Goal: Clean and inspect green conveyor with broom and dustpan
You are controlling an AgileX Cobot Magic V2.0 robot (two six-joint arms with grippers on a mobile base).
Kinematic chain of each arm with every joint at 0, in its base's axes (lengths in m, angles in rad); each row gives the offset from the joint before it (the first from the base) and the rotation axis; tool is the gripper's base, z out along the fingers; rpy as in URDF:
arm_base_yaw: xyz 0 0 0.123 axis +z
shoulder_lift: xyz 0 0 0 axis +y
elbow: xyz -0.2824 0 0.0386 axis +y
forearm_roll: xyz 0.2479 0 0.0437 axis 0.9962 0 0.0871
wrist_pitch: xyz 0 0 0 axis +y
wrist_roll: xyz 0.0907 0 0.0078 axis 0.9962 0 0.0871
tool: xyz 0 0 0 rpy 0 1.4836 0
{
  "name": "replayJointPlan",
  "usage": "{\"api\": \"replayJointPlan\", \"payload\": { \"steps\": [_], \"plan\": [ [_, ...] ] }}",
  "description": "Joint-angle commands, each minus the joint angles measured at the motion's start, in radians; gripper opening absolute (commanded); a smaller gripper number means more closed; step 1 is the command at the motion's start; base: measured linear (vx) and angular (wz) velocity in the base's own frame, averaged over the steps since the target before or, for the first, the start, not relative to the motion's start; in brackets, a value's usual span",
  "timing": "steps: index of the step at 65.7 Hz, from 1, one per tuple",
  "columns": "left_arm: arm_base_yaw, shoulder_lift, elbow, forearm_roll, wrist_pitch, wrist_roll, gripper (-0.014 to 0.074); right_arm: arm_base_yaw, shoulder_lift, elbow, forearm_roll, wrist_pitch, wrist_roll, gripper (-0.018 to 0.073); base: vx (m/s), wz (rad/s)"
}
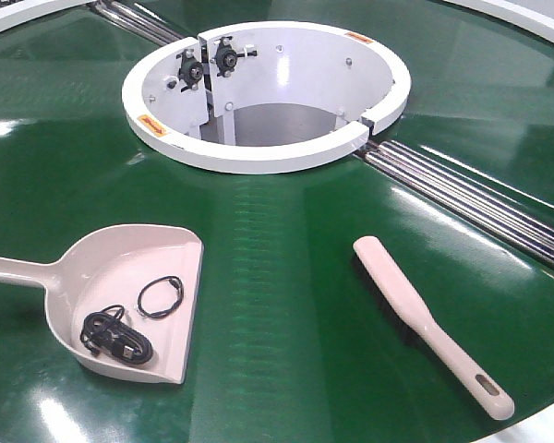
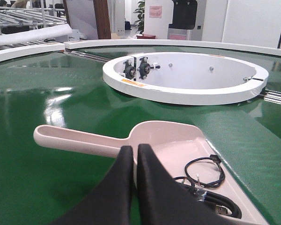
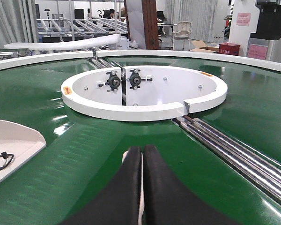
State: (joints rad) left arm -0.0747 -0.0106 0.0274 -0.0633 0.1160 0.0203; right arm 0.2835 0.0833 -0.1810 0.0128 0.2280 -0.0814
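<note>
The green conveyor (image 1: 286, 378) fills the front view. The pale pink dustpan (image 1: 120, 263) lies on it at the left, handle pointing left, with a black cable coil (image 1: 115, 337) and a black wire loop (image 1: 160, 297) inside. The broom (image 1: 425, 318) lies flat at the right, handle end toward the near edge. Neither gripper shows in the front view. My left gripper (image 2: 135, 149) is shut and empty, hovering short of the dustpan (image 2: 168, 138). My right gripper (image 3: 142, 149) is shut and empty above the belt; a pale sliver of the broom (image 3: 141, 206) shows between the jaws.
A white ring hub (image 1: 258, 152) with bolts and black knobs stands at the belt's centre. Steel rails (image 1: 480, 208) run from it toward the right. The dustpan's corner shows at the left of the right wrist view (image 3: 14, 136). Racks and room furniture stand beyond the conveyor.
</note>
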Motion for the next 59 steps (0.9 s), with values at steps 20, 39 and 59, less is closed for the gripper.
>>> {"api": "replayJointPlan", "payload": {
  "steps": [20,39,59],
  "plan": [
    [0.000,-0.016,0.026,-0.010,-0.076,-0.009,-0.0007,-0.003,0.012,-0.027,0.000,-0.076,0.002,-0.0010,0.00,0.00],
    [0.000,-0.016,0.026,-0.010,-0.076,-0.009,-0.0007,-0.132,0.012,0.012,-0.061,-0.071,-0.013,-0.0010,0.00,0.00],
    [0.000,-0.016,0.026,-0.010,-0.076,-0.009,-0.0007,-0.317,-0.082,0.200,-0.057,-0.238,0.070,-0.0010,0.00,0.00]
  ]
}}
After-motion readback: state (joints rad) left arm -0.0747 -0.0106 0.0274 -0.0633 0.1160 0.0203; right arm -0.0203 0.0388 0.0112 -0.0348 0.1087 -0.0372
